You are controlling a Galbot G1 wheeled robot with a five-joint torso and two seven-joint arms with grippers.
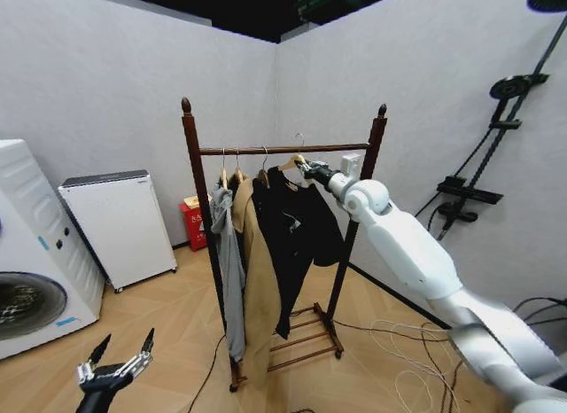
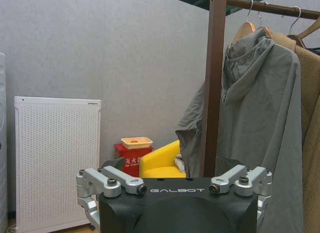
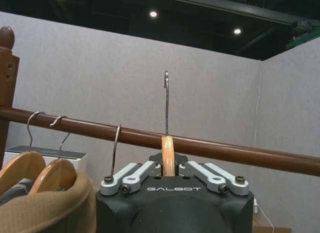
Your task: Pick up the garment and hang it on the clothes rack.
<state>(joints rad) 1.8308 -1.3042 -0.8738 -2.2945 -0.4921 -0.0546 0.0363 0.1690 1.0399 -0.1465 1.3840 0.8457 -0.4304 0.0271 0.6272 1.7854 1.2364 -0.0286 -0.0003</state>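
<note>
A: The garment (image 1: 297, 227) is held up at the clothes rack (image 1: 282, 150), right of the tan coat (image 1: 257, 271) and grey jacket (image 1: 229, 262). Its wooden hanger (image 3: 168, 155) is clamped in the right end effector (image 3: 169, 169). The hook (image 3: 166, 100) is raised above the bar, and whether it is over the bar is not settled from these views.

B: Risk noted?

A: If the hanger is released before the hook is seated, the garment is judged likely to drop. A neighbouring hook (image 3: 116, 148) sits just beside the grip and could be snagged.

B: Left side?

A: The left end effector (image 1: 117, 364) is parked low, its fingers spread apart, nothing held.
</note>
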